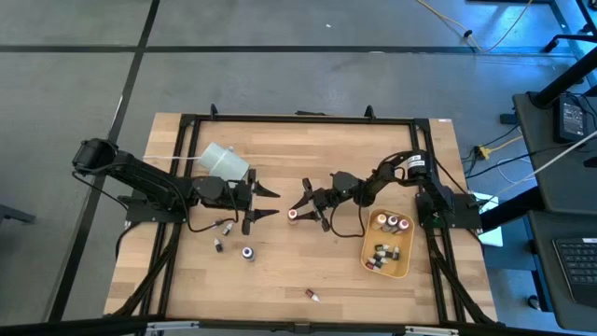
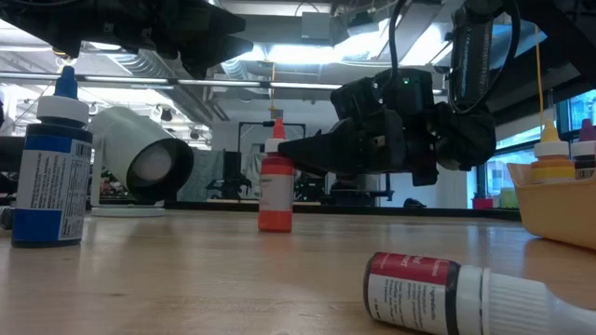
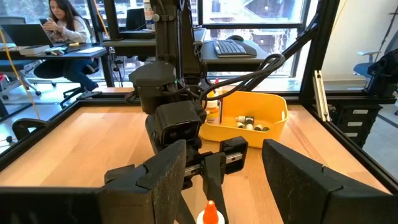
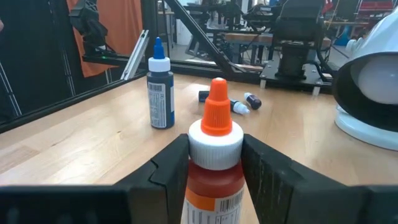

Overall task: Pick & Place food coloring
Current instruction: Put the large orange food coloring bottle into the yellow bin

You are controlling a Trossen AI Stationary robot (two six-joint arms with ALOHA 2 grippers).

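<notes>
An orange food coloring bottle (image 4: 214,186) with an orange cap and white collar stands upright near the table's middle (image 1: 293,214). Its base rests on the wood (image 2: 275,226). My right gripper (image 4: 214,149) reaches in from the table's right (image 1: 300,203) and is part open around it. My left gripper (image 1: 268,203) hangs just left of the bottle, higher up. It is open and faces the bottle (image 3: 210,214), with nothing between its fingers. Other food coloring bottles lie or stand loose on the near left (image 1: 224,225) (image 1: 248,252). My right gripper has the bottle's white collar (image 4: 196,146), just under the cap, between its two fingers (image 4: 168,168), one on each side. The fingers come in level from the table's right. The bottle stands upright on the table.
A yellow tray (image 1: 407,252) at the right holds several bottles. A white lamp stands at the far left. A blue bottle (image 2: 51,177) stands near the front. A red-labelled one (image 2: 419,293) lies near the front edge. A person sits beyond the table (image 3: 62,25).
</notes>
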